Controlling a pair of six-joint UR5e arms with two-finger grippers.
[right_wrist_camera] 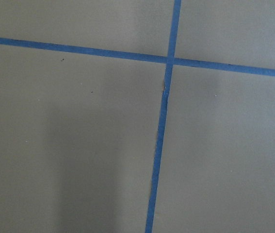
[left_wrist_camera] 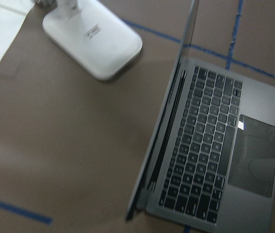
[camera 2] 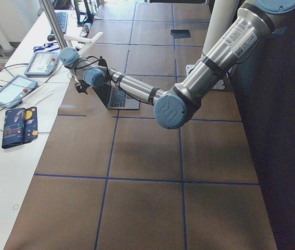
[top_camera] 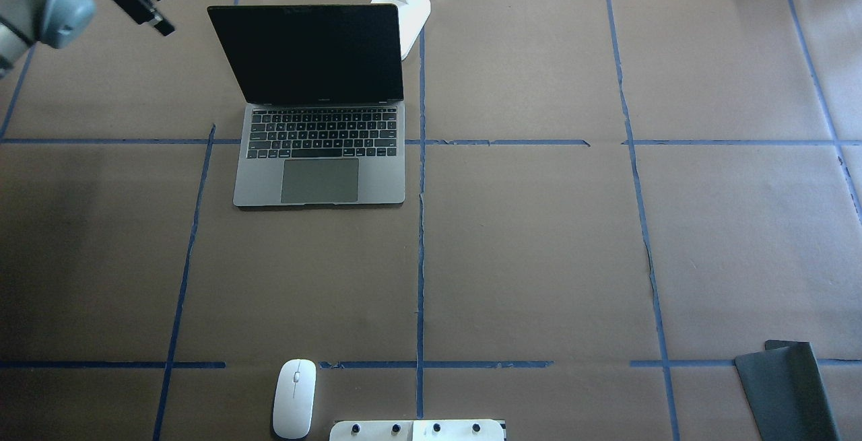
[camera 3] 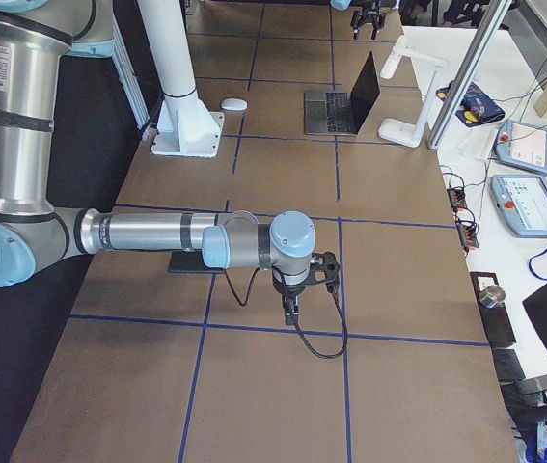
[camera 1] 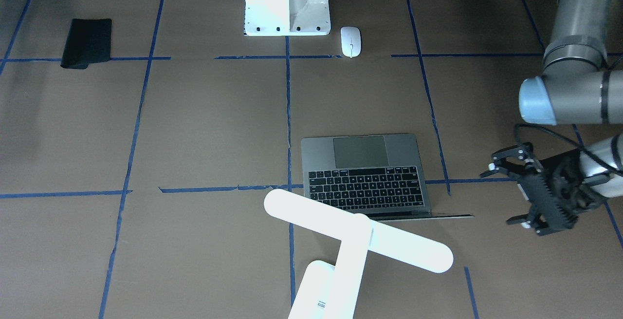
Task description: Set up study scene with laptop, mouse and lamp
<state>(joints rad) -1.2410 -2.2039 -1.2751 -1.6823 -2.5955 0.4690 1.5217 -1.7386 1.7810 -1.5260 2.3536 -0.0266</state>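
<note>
The grey laptop [top_camera: 320, 151] stands open on the table, screen dark, keys facing the robot; it also shows in the left wrist view [left_wrist_camera: 219, 145]. The white lamp [camera 1: 360, 231] stands behind it, its base [top_camera: 404, 7] beside the lid's right edge. The white mouse [top_camera: 294, 397] lies near the robot's pedestal, far from the laptop. My left gripper [camera 1: 506, 195] hovers open and empty off the laptop's left side, apart from it. My right gripper [camera 3: 297, 289] hangs low over bare table on the right half; it is open.
A black soft pad [top_camera: 781, 387] lies at the near right corner. The white bolted pedestal [camera 1: 287, 2] stands at the robot's edge beside the mouse. Tablets, cables and a metal post [camera 3: 461, 77] sit along the far table edge.
</note>
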